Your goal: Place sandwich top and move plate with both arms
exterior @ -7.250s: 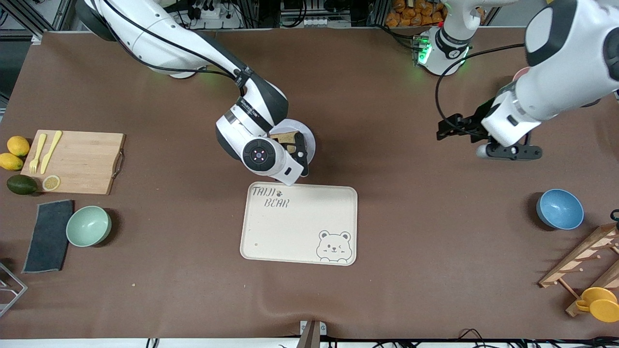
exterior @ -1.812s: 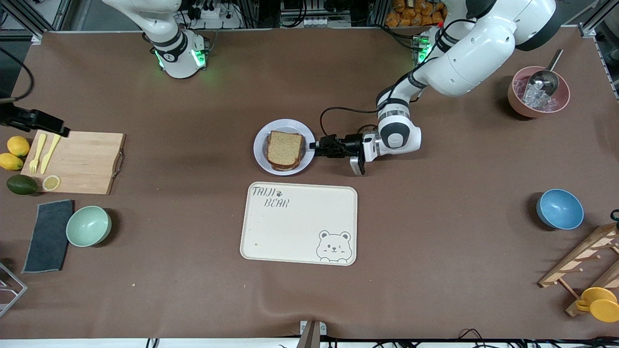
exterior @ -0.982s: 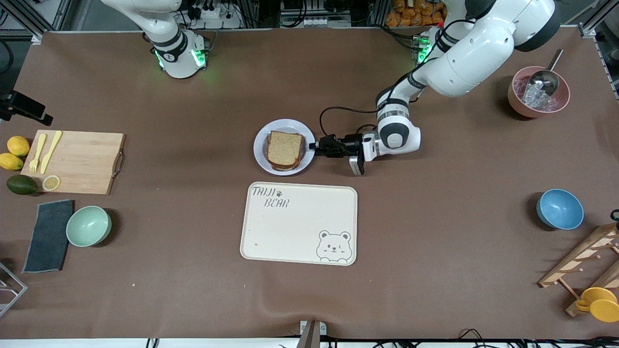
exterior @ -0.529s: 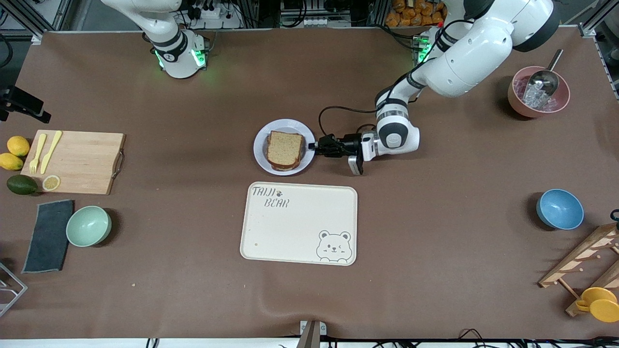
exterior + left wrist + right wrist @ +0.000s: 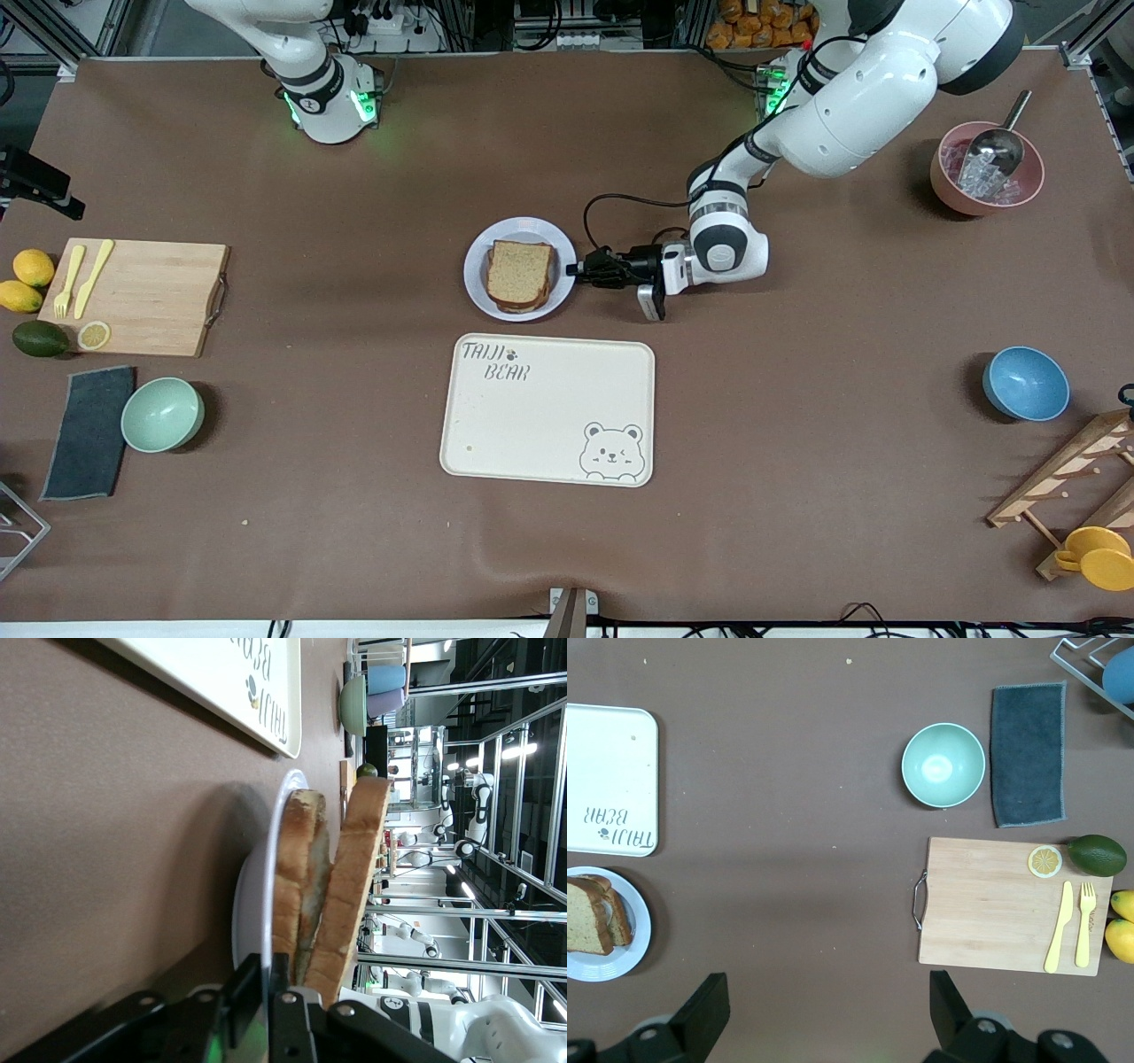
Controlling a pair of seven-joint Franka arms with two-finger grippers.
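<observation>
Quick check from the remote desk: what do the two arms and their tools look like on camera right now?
Both arms are glossy white with rounded shells and grey-black joint bands. The left arm carries a looping black cable to its wrist; its base glows green, as does the right arm's base. The left tool is black, with a white wrist block. The right tool shows two black fingers.

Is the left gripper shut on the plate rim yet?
Shut. In the left wrist view the left gripper fingers pinch the plate rim beside the sandwich top; in the front view it sits at the plate's edge.
</observation>
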